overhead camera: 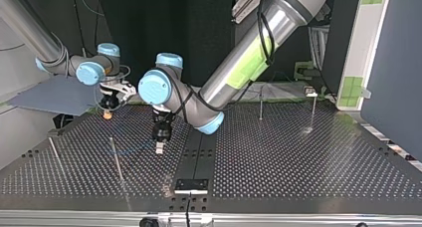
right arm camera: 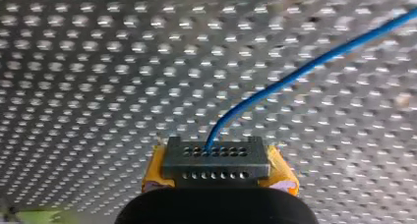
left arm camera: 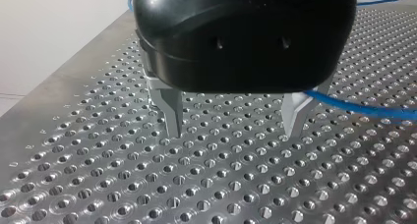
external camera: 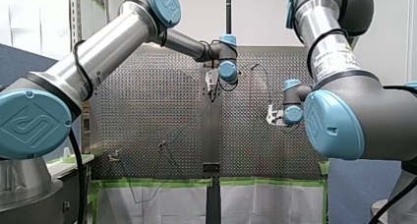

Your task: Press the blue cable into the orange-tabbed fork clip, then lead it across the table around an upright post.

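Perforated table (overhead camera: 298, 157) lay wide open toward its edges; my left gripper (left arm camera: 233, 131) hung released just above it, blue cable (left arm camera: 364, 107) passing beside one finger. My right gripper (right arm camera: 219, 181) clenched the cable's black plug (right arm camera: 216, 157). Upright posts (overhead camera: 117, 160) stood nearby

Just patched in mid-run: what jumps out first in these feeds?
The blue cable stands out: in the right wrist view it runs from a black block clamped between my right gripper's yellow pads, out over the perforated table. In the left wrist view my left gripper hangs open close over the table, the cable passing beside one finger. A thin post stands upright at the top view's right.
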